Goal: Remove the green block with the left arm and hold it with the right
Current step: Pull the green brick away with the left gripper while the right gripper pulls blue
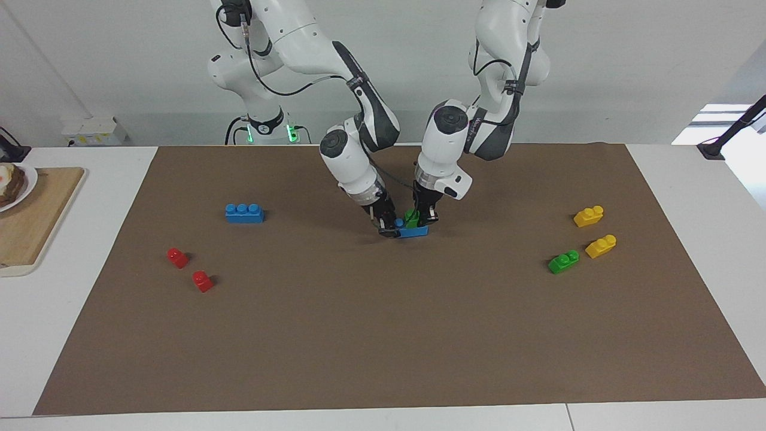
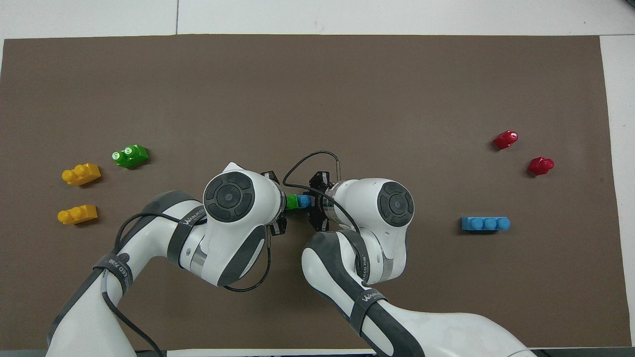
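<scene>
A green block (image 1: 411, 215) sits on a short blue brick (image 1: 414, 231) in the middle of the brown mat; the block also shows in the overhead view (image 2: 291, 201), beside the blue brick's bare stud (image 2: 303, 201). My left gripper (image 1: 426, 215) is down on the green block, fingers closed on it. My right gripper (image 1: 387, 227) is shut on the blue brick's end toward the right arm. In the overhead view both wrists hide most of the stack. A second green block (image 1: 564, 261) lies loose toward the left arm's end.
Two yellow bricks (image 1: 589, 215) (image 1: 601, 246) lie beside the loose green block. A blue three-stud brick (image 1: 244, 212) and two red pieces (image 1: 177, 257) (image 1: 203, 281) lie toward the right arm's end. A wooden board (image 1: 36, 221) with a plate (image 1: 27, 185) sits off the mat there.
</scene>
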You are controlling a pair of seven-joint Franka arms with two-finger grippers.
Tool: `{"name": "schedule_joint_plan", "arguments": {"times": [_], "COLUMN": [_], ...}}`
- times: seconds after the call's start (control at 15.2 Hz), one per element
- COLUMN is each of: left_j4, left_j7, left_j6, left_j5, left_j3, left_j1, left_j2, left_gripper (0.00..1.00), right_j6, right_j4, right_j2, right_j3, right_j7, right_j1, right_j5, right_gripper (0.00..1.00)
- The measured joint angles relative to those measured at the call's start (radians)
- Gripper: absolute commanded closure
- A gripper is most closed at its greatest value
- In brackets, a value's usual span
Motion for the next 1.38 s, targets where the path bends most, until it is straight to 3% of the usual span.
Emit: {"name": "schedule_joint_plan", "arguments": {"times": [0.46, 0.66, 0.92, 1.12, 1.38], "left_j4": [0.057, 0.076, 0.075, 0.072, 0.056], "left_j7": [0.000, 0.033, 0.218, 0.454, 0.782], "left_j6": [-0.032, -0.105, -0.279, -0.397, -0.452], "left_j5": [0.000, 0.000, -0.009, -0.051, -0.064], "left_j3": [0.012, 0.018, 0.021, 0.028, 0.035], "left_j1": [0.009, 0.040, 0.128, 0.268, 0.398], "left_j2": [-0.018, -0.069, -0.171, -0.248, -0.282], "left_gripper": [0.81, 0.82, 0.84, 0.84, 0.84], "right_j6": [0.018, 0.018, 0.012, -0.124, -0.444], "right_j4": [0.000, 0.000, 0.036, 0.132, 0.272], "right_j2": [0.003, 0.003, 0.002, -0.006, -0.031], "right_j3": [-0.005, -0.005, -0.008, -0.019, -0.026], "right_j7": [-0.010, -0.016, -0.024, -0.096, -0.180], "right_j1": [-0.001, -0.001, -0.007, -0.096, -0.342], "right_j5": [0.000, 0.000, 0.000, -0.028, -0.116], "right_gripper": [1.00, 1.00, 1.00, 1.00, 1.00]}}
